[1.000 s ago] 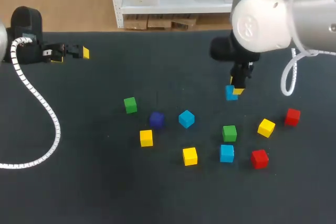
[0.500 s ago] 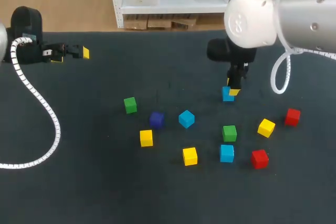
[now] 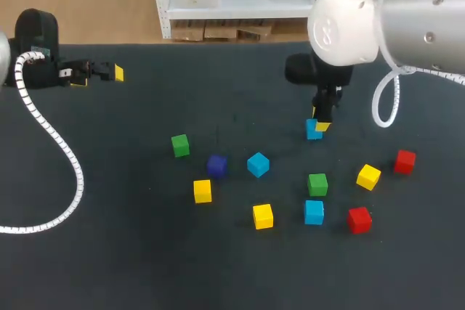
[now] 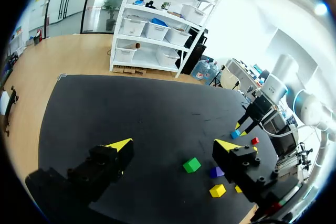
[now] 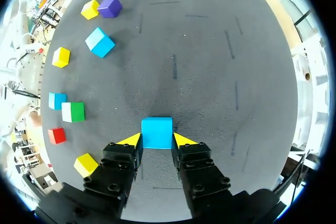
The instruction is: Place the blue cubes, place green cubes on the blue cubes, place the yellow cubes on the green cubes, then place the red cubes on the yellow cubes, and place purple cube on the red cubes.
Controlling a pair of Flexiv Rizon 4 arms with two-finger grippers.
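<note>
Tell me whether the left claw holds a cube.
No, the left claw is wide open with nothing gripped in it.

Glossy white right arm [image 3: 363, 23], white ribbed cable [image 3: 78, 179], black jaws, 2 yellow tips

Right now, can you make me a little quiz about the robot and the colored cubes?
1. True or false: the right arm's jaws grip a blue cube.
2. Pick one: the left arm's jaws hold A) a green cube, B) nothing, C) a red cube.
3. Short answer: is any cube stacked on another yet?

Key: 1 true; 2 B, they stand open and empty; 3 no, none is stacked on the table.
</note>
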